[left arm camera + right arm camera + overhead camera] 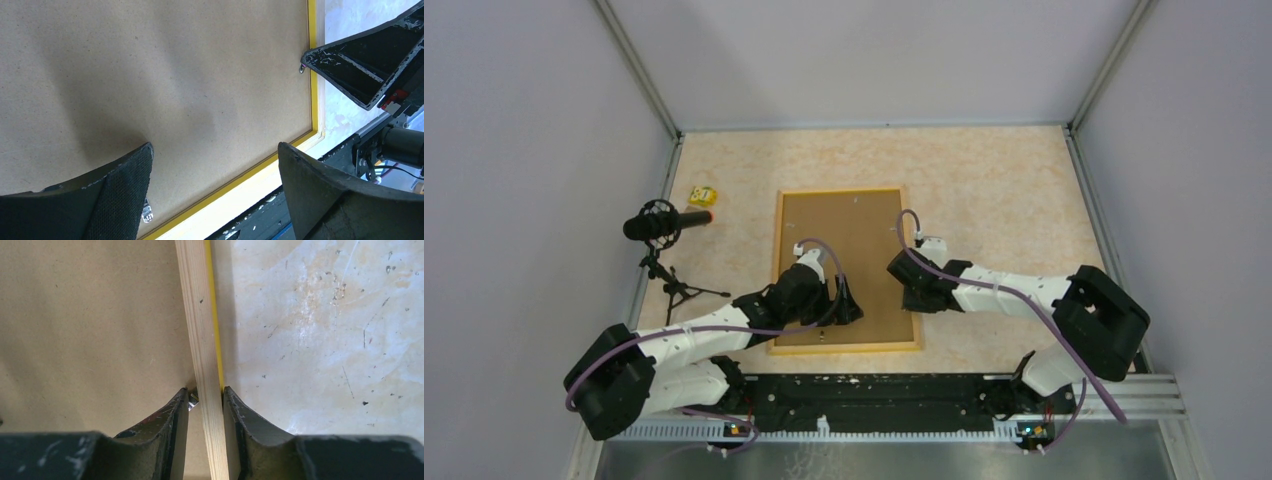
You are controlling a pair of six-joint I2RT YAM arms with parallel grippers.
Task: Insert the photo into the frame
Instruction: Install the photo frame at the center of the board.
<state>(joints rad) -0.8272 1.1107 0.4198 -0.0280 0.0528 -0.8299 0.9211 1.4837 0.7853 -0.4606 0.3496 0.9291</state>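
On the pale marbled table [1004,200], the yellow-bordered wooden frame [844,191] lies face down, brown backing board [844,240] in place. My right gripper [205,400] straddles its right rail, and I cannot tell if it pinches. My left gripper [214,146] gapes above the board. No photo is visible, so freeing the board looks like the next move.

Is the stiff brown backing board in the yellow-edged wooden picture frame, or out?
In: the brown backing board lies flat within the yellow-edged wooden frame, filling it to the border.

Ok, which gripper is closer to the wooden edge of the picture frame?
Right. The right gripper straddles the right-hand rail of the frame, one finger each side. The left gripper hangs open over the brown backing board, inside the border.
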